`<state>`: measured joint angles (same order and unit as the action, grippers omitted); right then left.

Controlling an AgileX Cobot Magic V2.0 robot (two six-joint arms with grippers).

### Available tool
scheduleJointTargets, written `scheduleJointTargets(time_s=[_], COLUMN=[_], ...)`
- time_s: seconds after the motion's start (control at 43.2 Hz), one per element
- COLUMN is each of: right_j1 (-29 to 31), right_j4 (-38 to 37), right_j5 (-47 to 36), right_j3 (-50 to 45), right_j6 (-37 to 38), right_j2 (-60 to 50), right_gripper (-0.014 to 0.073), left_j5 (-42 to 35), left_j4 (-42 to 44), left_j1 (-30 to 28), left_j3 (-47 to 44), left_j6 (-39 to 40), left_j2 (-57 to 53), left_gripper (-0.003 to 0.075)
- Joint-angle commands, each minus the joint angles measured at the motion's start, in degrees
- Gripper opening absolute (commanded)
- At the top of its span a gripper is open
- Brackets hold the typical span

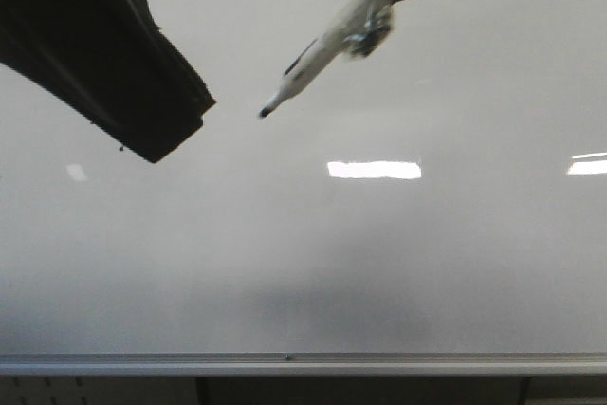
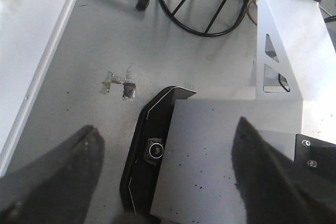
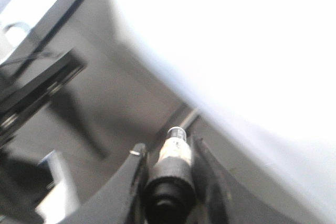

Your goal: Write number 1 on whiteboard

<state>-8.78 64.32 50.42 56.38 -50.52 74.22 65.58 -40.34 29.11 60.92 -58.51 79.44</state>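
The whiteboard (image 1: 303,263) fills the front view, glossy pale grey, with a silver frame strip (image 1: 303,364) along its lower edge. No number 1 stroke shows on it. My right gripper (image 1: 384,2) reaches in from the top right and is shut on a white marker (image 1: 322,49). The marker's black tip (image 1: 265,113) points down-left, well away from the board. In the right wrist view the gripper (image 3: 167,148) clamps the marker (image 3: 174,153), with the bright board (image 3: 236,40) beyond. My left gripper (image 1: 142,111) hangs dark at the upper left. It is open (image 2: 165,135) and empty.
Bright rectangular light reflections (image 1: 374,170) lie on the board, with another at the right edge (image 1: 588,166). The left wrist view looks down on the floor, a black wire stand (image 2: 205,3), a caster wheel (image 2: 142,3) and a silver metal base (image 2: 294,40).
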Motion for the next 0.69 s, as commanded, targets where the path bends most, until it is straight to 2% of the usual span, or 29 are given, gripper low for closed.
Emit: scheduleJointTargets(time_s=[0.0,0.162,0.232,0.417,0.533,0.672], right_j1=[3.17,6.09,6.09,6.09,6.09,6.03], right_j4=[1.09,-1.19,-1.43,-1.43,-1.43,-1.43], right_j5=[-5.99,-14.88,-18.17,-24.15,-26.63,-29.29], right_j3=[0.82,-0.91,-1.38,-1.36,-1.36,-1.36], right_j6=[-0.57,-0.63,-1.09,-2.53,-2.53,-2.64], right_j2=[-5.45,-10.65,-11.32,-11.32,-11.32,-11.32], right_gripper=[-0.0113,-0.0113,-0.0113,-0.0113,-0.0113,-0.0113], left_j5=[-0.52,-3.39,-7.74,-23.57,-32.6,-41.75], left_j4=[-2.69,-2.29,-2.29,1.56,2.47,2.34], left_j1=[0.3,0.3,-0.23,-5.28,-9.99,-14.45], left_j3=[1.73,1.73,1.73,0.23,-4.96,-13.82], left_j6=[0.16,0.16,1.24,12.31,17.13,17.14], left_j2=[-1.89,-1.89,-2.01,-6.07,-12.28,-21.3], left_gripper=[0.0307,-0.0023,-0.002,-0.002,-0.002,-0.002])
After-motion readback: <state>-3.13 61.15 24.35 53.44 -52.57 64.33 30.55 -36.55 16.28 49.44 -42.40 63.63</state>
